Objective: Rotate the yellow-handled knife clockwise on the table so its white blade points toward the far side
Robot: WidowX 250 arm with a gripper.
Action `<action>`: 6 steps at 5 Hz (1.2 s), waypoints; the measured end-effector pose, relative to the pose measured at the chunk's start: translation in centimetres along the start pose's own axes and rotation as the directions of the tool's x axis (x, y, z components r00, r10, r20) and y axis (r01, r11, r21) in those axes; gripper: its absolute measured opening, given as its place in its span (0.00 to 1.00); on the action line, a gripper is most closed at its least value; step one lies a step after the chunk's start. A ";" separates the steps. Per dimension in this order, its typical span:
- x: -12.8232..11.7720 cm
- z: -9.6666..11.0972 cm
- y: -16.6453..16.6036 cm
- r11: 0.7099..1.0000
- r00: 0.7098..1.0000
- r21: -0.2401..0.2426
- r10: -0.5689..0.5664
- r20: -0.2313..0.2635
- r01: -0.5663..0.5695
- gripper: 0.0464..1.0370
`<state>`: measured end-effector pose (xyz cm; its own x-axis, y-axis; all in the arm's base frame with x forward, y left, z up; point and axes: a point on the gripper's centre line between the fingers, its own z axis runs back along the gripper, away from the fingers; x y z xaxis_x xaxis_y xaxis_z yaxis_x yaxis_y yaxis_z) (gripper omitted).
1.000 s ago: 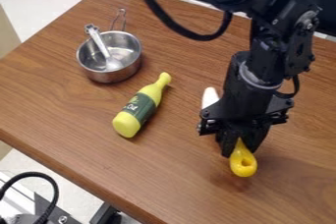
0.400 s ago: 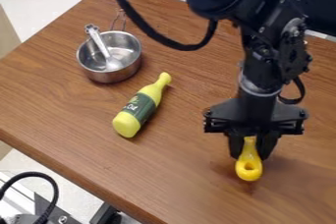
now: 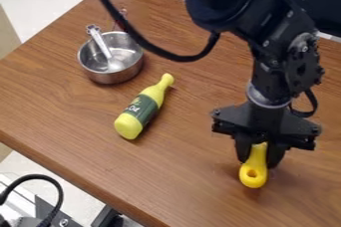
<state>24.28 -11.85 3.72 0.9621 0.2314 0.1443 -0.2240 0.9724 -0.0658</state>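
From where I stand, the black gripper [image 3: 257,162] hangs over the lower right of the frame, its fingers closed on a yellow handle [image 3: 253,177] with a hole in its end. The handle points down toward the lower edge of the frame. I'd say the grasp is made, while the letting go is left; whether the piece is clear of the wood, I can't tell.

Left of the gripper, near the middle, a yellow bottle with a green label [image 3: 146,108] lies on its side, neck slanting to the upper right. In the upper left sits a metal saucepan [image 3: 106,76], with a silver spoon [image 3: 100,45] leaning inside it.

The table [image 3: 186,171] has its near edge running from the left side down to bottom centre; bare wood shows between bottle and gripper, which looks like decent room to move sideways. Farther back, the arm's black cable [image 3: 178,57] loops down from the top near the saucepan, so I'd watch it on that side.
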 end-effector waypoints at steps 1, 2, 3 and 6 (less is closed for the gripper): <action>-0.2 -0.6 -0.8 1.000 1.000 -0.010 -0.023 0.018 0.023 0.30; -0.9 -1.5 -1.0 0.999 0.999 0.029 -0.037 -0.040 0.038 0.30; -1.2 -1.5 -1.2 0.998 0.997 0.035 -0.045 -0.056 0.047 0.30; -1.7 -1.9 -1.3 0.998 0.996 0.041 -0.034 -0.077 0.038 0.93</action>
<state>23.29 -13.60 1.69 0.9784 0.1948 0.0697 -0.1938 0.9808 -0.0201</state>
